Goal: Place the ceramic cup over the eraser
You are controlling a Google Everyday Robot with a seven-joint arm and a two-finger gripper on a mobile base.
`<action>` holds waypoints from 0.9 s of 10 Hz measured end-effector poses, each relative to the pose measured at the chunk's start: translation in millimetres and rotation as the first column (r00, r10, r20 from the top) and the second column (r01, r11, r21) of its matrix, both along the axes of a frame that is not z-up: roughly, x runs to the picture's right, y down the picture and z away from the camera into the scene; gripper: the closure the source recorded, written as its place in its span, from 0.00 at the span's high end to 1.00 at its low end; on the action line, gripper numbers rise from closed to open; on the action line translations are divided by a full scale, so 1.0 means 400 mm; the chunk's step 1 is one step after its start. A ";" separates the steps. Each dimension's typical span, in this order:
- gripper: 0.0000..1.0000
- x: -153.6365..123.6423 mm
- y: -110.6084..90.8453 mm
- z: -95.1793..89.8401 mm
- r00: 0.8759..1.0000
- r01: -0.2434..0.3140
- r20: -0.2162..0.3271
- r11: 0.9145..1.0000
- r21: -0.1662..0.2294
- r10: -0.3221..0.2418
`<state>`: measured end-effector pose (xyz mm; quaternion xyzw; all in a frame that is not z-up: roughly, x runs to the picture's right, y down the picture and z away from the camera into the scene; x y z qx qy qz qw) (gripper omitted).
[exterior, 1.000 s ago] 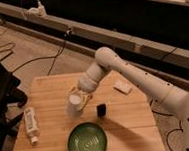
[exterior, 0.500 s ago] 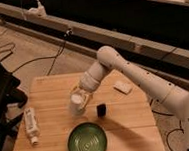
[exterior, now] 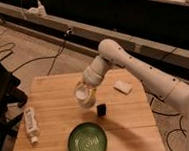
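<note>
while still tight on the ceramic cup (exterior: 85, 97), fingers (exterior: 88, 84) now nearer the eraser (exterior: 101, 109), just beside it

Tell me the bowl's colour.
Green bowl, camera view; the pincer holds the ceramic cup near the eraser.

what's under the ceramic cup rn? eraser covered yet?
Only bare table shows beneath the ceramic cup, which the hand holds tilted from above. The eraser stands uncovered, just right of it. The table patch behind the cup is hidden.
</note>
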<state>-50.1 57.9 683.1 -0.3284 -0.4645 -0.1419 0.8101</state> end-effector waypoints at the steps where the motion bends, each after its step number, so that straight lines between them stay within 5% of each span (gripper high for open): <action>1: 0.00 0.018 -0.019 -0.010 1.000 -0.016 -0.016 1.000 0.004 0.016; 6: 0.00 0.102 -0.089 -0.090 0.990 -0.126 -0.051 0.991 0.047 0.128; 9: 0.00 0.125 -0.080 -0.145 0.977 -0.212 0.004 0.976 0.047 0.212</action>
